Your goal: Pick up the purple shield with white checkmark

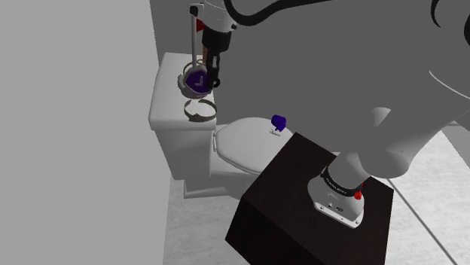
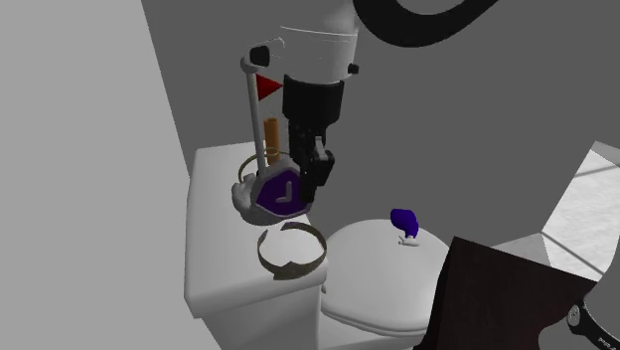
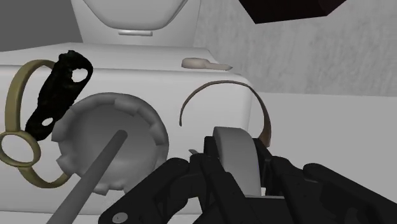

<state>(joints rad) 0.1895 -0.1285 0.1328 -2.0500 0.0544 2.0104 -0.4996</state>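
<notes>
- A white toilet stands against grey walls, its tank lid crowded with small things.
- The arm's dark box stand sits in the shoulder view's lower right, beside the bowl.
- The black gripper hangs straight down over the tank lid, its fingers pinching the purple shield.
- The shield sits at the fingertips, on the second exterior view's left of them. In the wrist view its grey rim shows edge-on between the two fingers.
- It stands on edge, long axis roughly upright and a little tilted. The purple face and white checkmark turn toward the second exterior view's lower left.
- Whether it clears the lid cannot be told.
- A grey pole with a red flag rises from a scalloped base just beside the shield.
- An open brownish ring lies on the lid near the shield, toward the bowl.
- A small purple object rests on the closed toilet cover, well apart.
</notes>
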